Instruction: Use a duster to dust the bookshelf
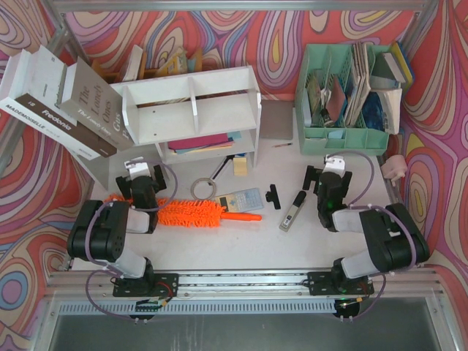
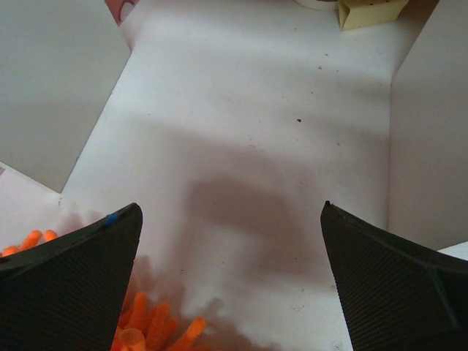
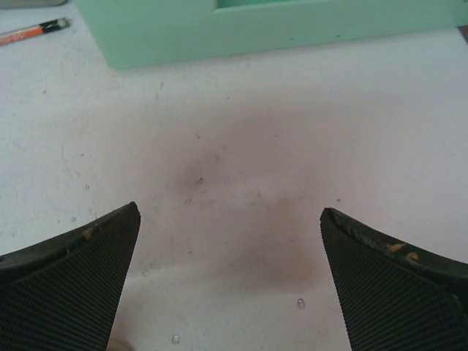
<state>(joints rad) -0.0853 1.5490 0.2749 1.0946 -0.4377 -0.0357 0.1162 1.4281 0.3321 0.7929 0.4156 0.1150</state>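
The white two-tier bookshelf (image 1: 194, 110) stands at the back left of the table, with books on its lower tier. The orange fluffy duster (image 1: 189, 213) lies flat on the table in front of it, its thin handle (image 1: 247, 216) pointing right. My left gripper (image 1: 141, 172) is open and empty, just behind the duster's left end; orange strands (image 2: 150, 327) show at the bottom of the left wrist view. My right gripper (image 1: 332, 167) is open and empty over bare table, in front of the mint organizer (image 3: 278, 25).
A mint green organizer (image 1: 349, 91) full of books stands at the back right. Large books (image 1: 62, 99) lean at the left. A calculator (image 1: 241, 199), a ring (image 1: 201, 189), a black clip (image 1: 273, 195), a stapler (image 1: 292, 211) and a pencil (image 3: 33, 31) lie mid-table.
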